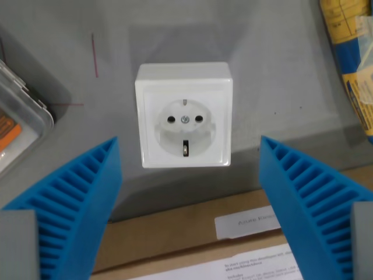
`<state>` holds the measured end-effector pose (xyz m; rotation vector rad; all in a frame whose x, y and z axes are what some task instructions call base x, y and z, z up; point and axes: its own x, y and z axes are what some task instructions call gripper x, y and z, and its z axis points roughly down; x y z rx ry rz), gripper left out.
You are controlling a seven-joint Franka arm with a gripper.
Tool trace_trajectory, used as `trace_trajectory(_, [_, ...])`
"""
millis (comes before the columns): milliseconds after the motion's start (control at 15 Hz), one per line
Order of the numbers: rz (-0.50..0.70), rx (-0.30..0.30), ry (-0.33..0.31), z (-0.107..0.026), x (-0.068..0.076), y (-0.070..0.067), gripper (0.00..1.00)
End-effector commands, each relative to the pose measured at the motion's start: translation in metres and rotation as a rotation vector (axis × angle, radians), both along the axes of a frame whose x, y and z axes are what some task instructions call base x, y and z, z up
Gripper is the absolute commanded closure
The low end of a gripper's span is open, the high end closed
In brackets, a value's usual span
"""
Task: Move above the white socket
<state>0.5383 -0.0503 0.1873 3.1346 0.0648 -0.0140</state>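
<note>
A white socket [184, 115] lies face up on the grey surface [274, 70], in the middle of the wrist view. It is a square box with a round recess, two pin holes, a centre screw and an earth clip. My gripper [189, 160] is open and empty, and its two blue ribbed fingers [76, 204] stand wide apart at the lower left and lower right. The socket sits between them, slightly above the fingertips in the picture, and nothing touches it.
A clear plastic box with an orange item [17, 119] lies at the wrist view's left edge. A blue and yellow package [352, 58] lies at the upper right. A brown cardboard sheet with a white label [245, 224] runs along the bottom.
</note>
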Motion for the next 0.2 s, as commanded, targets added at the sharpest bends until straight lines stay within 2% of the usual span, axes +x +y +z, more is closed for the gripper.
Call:
trace_trajectory(67, [-0.026, 0.017, 0.036, -0.0014, 0.0102, 0.002, 0.0])
trace_trajectory(200, [-0.025, 0.017, 0.033, -0.0019, 0.0102, 0.0019, 0.0])
